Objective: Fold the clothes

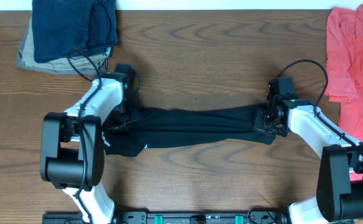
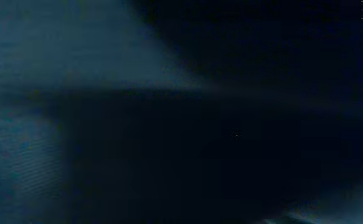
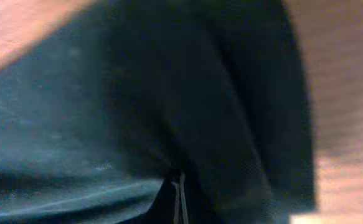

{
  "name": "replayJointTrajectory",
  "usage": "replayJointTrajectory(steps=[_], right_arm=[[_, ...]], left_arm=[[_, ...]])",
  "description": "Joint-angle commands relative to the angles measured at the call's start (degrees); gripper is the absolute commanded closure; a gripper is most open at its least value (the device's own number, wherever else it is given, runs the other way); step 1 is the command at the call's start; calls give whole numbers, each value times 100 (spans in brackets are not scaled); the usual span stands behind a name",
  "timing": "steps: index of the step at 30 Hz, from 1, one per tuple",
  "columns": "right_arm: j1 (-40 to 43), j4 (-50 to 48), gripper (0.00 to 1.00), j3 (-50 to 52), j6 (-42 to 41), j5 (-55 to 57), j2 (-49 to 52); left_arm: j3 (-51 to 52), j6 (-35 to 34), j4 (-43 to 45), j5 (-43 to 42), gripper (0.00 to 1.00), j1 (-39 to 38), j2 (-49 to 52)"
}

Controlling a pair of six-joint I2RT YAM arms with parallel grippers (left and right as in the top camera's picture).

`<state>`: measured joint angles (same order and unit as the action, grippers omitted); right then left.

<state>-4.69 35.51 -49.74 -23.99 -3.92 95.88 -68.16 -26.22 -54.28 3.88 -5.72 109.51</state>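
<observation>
A black soft-fabric T-shirt lies pulled into a long, bunched band across the middle of the brown wooden table. The left gripper is clamped on its left end and the right gripper on its right end. The left wrist view shows only dark cloth, the right one dark cloth and some of the table. A folded navy and grey garment pile sits far left, and a crumpled pink-red garment far right.
</observation>
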Motion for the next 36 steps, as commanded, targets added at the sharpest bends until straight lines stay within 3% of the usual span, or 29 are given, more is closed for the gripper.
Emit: replayJointTrajectory(steps=[1,8,9,10,12,13,14,15,16,18,21,27,36], right_arm=[[205,348,99,13,-122,651,17],[201,1211,98,-802,50,651,-407],[208,1344,94,-942,63,651,-485],[208,1462,86,-1060,79,651,-564],[236,1665,56,-1224,94,682,-695],[269,1740,38,-1270,96,719,-750],[350,1814,20,-1287,96,807,-811],[431,1856,7,-1283,96,852,-833],[549,1895,1,-1281,127,870,-833],[817,1891,1,-1244,280,846,-809],[1287,1751,1,-1104,612,599,-758],[1895,1071,1,-629,1945,-1360,-487],[1923,435,1,-170,2111,-2055,107]], left_arm=[[59,-223,-208,949,94,391,98],[55,-219,-361,916,94,640,-533],[55,-212,-385,879,94,638,-697],[55,-199,-411,833,94,629,-839],[55,-197,-481,697,92,629,-1123],[55,-197,-507,616,83,629,-1257],[55,-199,-525,538,64,629,-1379],[55,-199,-525,496,50,629,-1440],[55,-199,-525,448,37,629,-1482],[55,-199,-529,422,18,629,-1491],[57,-201,-540,422,5,629,-1467],[61,-221,-525,400,3,629,-1467],[61,-221,-527,400,2,629,-1467]])
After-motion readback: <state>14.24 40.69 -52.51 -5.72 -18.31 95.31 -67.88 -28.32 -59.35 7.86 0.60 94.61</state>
